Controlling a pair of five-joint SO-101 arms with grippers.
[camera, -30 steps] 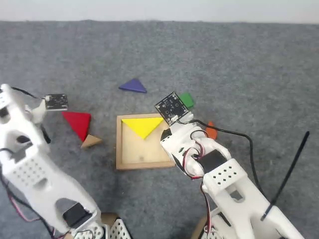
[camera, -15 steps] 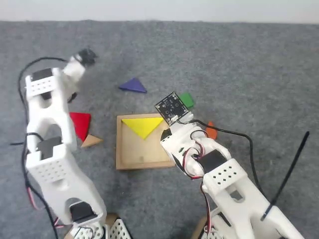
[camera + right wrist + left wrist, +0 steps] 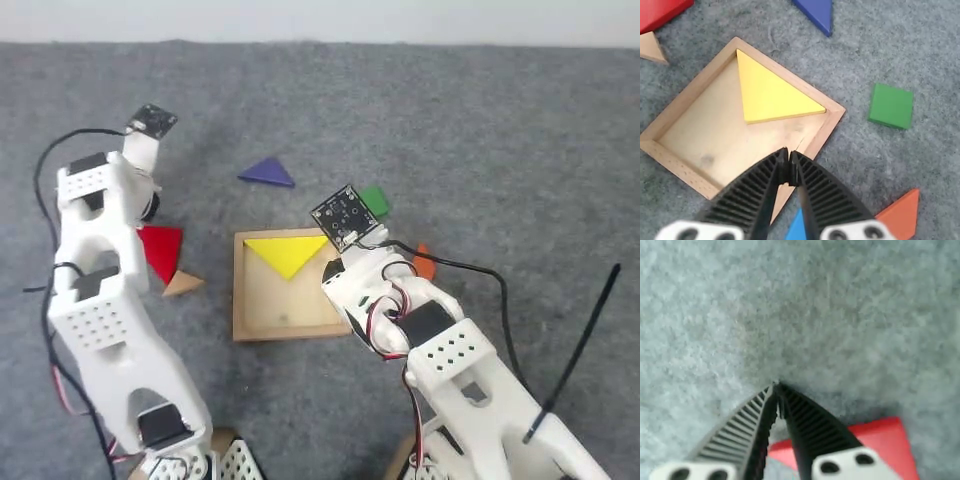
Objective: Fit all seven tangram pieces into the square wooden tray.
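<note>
**A:** How is the scene lit?

**B:** Brightly and evenly, with soft light from overhead. In the high view the grey carpet (image 3: 500, 120) shows no glare.

**A:** Are there any shadows?

**B:** Only faint ones. The carpet darkens a little at lower centre of the high view, below the wooden tray (image 3: 240, 300). In the left wrist view, a soft dark patch sits beneath the tips of the left gripper (image 3: 777, 386).

The square wooden tray (image 3: 238, 290) lies flat on the grey-carpeted bench (image 3: 500, 150), with one yellow triangle (image 3: 287, 250) seated flat against its far wall. Outside the tray, a red triangle (image 3: 160, 248) lies just beside a small tan triangle (image 3: 183, 284) on one side. A dark blue triangle (image 3: 267, 174) lies beyond the tray, and a green square (image 3: 375, 200) and an orange piece (image 3: 425, 264) lie on the opposite side.
</note>
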